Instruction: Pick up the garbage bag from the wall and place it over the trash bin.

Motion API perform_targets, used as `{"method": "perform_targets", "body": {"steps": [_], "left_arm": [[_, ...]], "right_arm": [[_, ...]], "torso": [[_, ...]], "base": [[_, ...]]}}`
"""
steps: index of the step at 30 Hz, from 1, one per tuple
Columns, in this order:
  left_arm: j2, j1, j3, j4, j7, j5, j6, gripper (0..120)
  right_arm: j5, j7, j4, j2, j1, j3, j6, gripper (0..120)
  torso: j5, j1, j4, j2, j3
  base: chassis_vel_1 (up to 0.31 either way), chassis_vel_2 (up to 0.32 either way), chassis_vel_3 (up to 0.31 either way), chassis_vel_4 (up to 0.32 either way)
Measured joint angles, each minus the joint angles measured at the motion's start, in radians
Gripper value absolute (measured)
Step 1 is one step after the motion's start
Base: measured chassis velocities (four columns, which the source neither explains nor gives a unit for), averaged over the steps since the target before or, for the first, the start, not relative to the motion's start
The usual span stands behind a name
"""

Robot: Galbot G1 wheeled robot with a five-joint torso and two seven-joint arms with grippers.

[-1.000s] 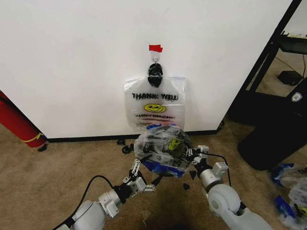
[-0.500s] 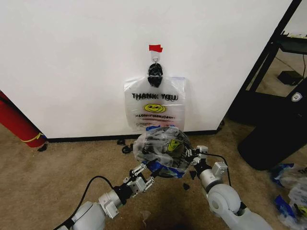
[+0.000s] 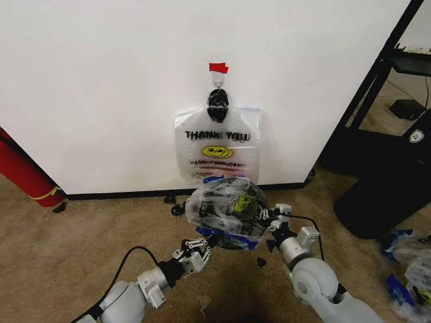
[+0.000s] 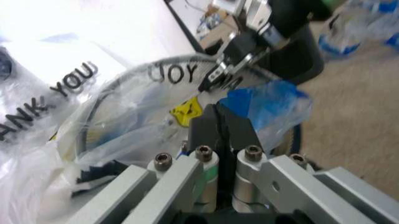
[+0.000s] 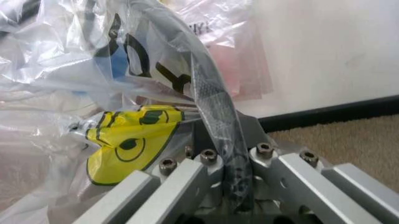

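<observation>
Lighting, head view: even, bright indoor light is falling on the wall [image 3: 101, 87]; soft shadows are lying under the hung bag [image 3: 217, 153] and on the carpet [image 3: 81, 235] near the bottom edge.
Glare: the crumpled bag [image 3: 229, 207] is showing small highlights on its folds.
Left wrist view: the wall side is washing out to white; lettering and plastic are smearing with blur; the fingers' grey metal is sitting in light, bright and fairly sharp.
Right wrist view: the near metal is reading sharp; the baseboard [image 5: 337, 112] is blurring behind.
</observation>
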Motion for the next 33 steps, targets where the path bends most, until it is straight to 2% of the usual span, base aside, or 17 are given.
{"method": "perform_targets", "body": {"steps": [4, 6, 12, 21, 28, 33], "left_arm": [[0.011, 0.009, -0.008, 0.009, 0.049, -0.051, -0.053, 0], [0.016, 0.011, -0.021, 0.026, 0.106, -0.07, -0.087, 0], [0.01, -0.009, -0.052, 0.097, 0.215, -0.029, -0.144, 0], [-0.001, -0.043, -0.094, 0.209, 0.205, 0.058, -0.163, 0], [-0.004, -0.057, -0.102, 0.252, 0.125, 0.081, -0.139, 0], [-0.002, -0.063, -0.109, 0.271, 0.115, 0.078, -0.129, 0]], "right_arm": [[0.069, 0.028, 0.011, 0.001, 0.006, 0.006, -0.018, 0], [0.131, 0.052, 0.024, 0.0, 0.01, 0.011, -0.042, 0], [0.234, 0.082, 0.054, -0.007, 0.012, 0.024, -0.084, 0], [0.298, 0.097, 0.101, -0.026, 0.004, 0.039, -0.122, 0], [0.301, 0.097, 0.119, -0.043, -0.007, 0.039, -0.147, 0], [0.282, 0.088, 0.119, -0.057, -0.012, 0.036, -0.149, 0]], "torso": [[0.0, 0.0, 0.0, 0.0, 0.0], [0.0, 0.0, 0.0, 0.0, 0.0], [-0.0001, 0.0, 0.0001, 0.0, 0.0], [-0.0001, 0.0, 0.0, 0.0, 0.0], [-0.0001, 0.0, 0.0, 0.0, 0.0], [-0.0001, 0.0, 0.0, 0.0, 0.0]], "base": [[0.0, 0.0, 0.0, 0.0], [0.0, 0.0, 0.0, 0.0], [0.0, 0.0, 0.0, 0.0], [0.0, 0.0, 0.0, 0.0], [0.0, 0.0, 0.0, 0.0], [0.0, 0.0, 0.0, 0.0]]}}
